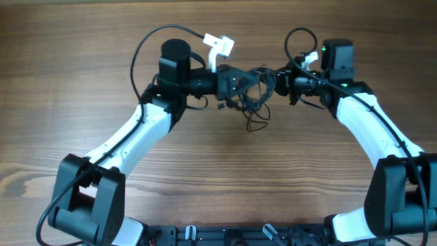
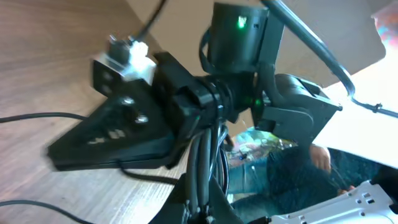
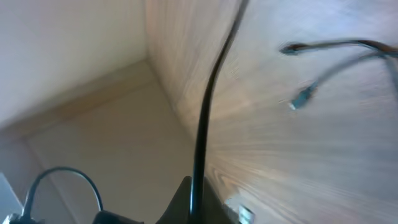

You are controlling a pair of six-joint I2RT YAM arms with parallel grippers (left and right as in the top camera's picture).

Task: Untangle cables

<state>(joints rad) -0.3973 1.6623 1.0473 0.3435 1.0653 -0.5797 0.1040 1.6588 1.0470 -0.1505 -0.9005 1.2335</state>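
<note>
The cables are a thin black tangle held above the wooden table between my two arms, with a small loop dangling under it. My left gripper comes in from the left and is shut on the bundle. In the left wrist view several strands rise side by side out of the closed left gripper. My right gripper faces it from the right. In the right wrist view that gripper is shut on a single strand that runs straight up. Loose cable ends with a small plug hang over the table.
The wooden table stretches around both arms. The arms' own thicker black cables arc above each wrist. In the left wrist view the right arm's black wrist and gripper body fills the space just ahead, close to the left fingers.
</note>
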